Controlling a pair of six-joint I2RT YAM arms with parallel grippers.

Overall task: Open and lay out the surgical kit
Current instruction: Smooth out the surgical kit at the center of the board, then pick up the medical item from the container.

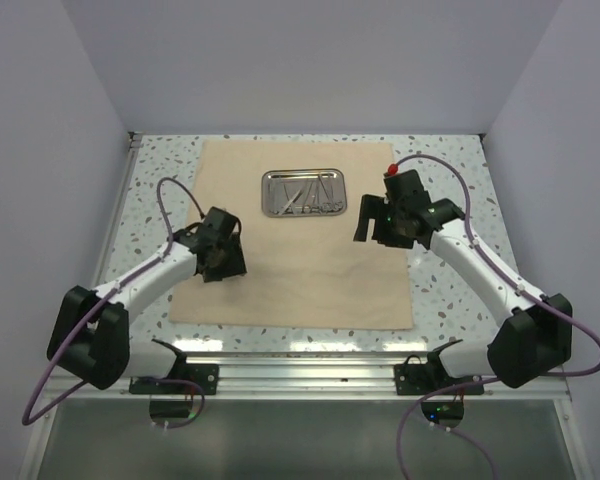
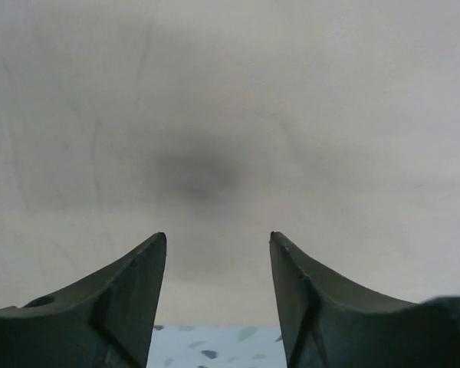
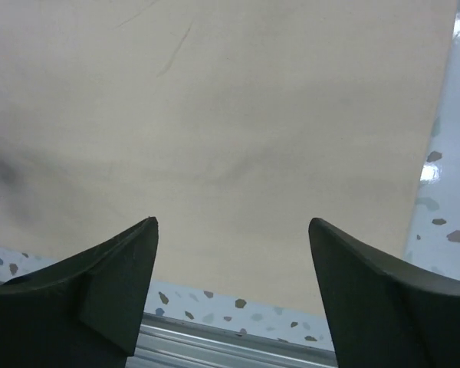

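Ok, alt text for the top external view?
The beige cloth wrap lies spread flat on the speckled table, the steel tray of silver instruments on its far half. The left gripper is over the wrap's left edge, the right gripper over its right edge.

Plain pale lilac-grey walls on 3 sides: back wall, left wall, right wall. White worktop w/ grey-blue speckles. Aluminium rail across near edge, dull grey panel below it. Light soft & even, shadows faint.
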